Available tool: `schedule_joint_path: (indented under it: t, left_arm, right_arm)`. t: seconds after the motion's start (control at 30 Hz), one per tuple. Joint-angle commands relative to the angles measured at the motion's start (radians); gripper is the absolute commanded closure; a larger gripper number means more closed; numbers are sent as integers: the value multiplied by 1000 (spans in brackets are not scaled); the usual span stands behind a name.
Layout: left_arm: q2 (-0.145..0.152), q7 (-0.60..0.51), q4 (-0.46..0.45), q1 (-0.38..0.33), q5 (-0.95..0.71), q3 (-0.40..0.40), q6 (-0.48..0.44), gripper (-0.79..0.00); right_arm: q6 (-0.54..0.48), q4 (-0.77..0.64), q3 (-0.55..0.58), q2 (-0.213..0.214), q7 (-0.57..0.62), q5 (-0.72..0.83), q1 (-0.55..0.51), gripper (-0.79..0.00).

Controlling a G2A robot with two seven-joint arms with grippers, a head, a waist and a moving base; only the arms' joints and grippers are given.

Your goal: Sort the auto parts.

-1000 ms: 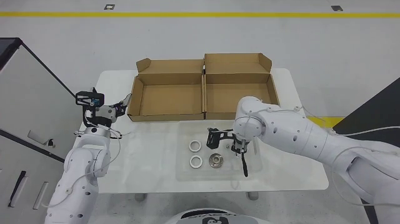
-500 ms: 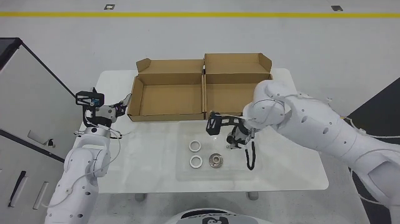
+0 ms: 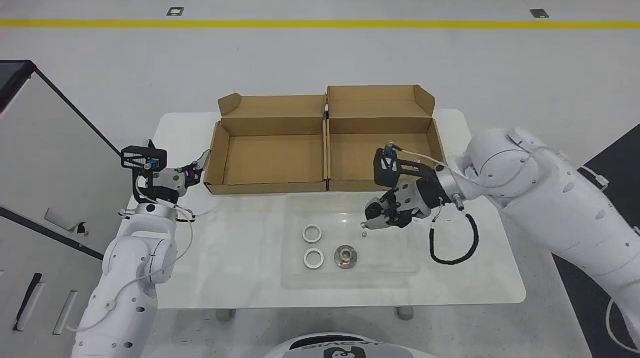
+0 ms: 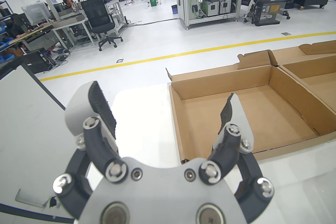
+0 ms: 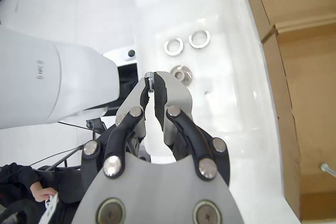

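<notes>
Right pincer [image 3: 372,218] is clamped on a little bolt [image 5: 150,79], pinched right at the fingertips with its head poking out past them. It's hanging over the clear tray [image 5: 236,114] on the counter, with the flanged part [image 5: 181,74] lying just beyond the tips. Left pincer [image 4: 162,109] sits wide open by the left cardboard box [image 4: 262,109].
</notes>
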Motion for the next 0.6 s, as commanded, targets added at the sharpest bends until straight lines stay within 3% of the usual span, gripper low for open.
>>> schedule_joint_path:
  t: [0.0,0.4,0.57]
  left_arm:
    - [0,0,0,0,0,0,0,-785]
    - [0,0,0,0,0,0,0,-785]
    - [0,0,0,0,0,0,0,-785]
  right_arm:
    - [-14,-2,-8,13,-14,19,5,0]
    - [-16,-5,-11,17,-16,23,9,0]
    - [-57,55,32,20,-65,208,-7,0]
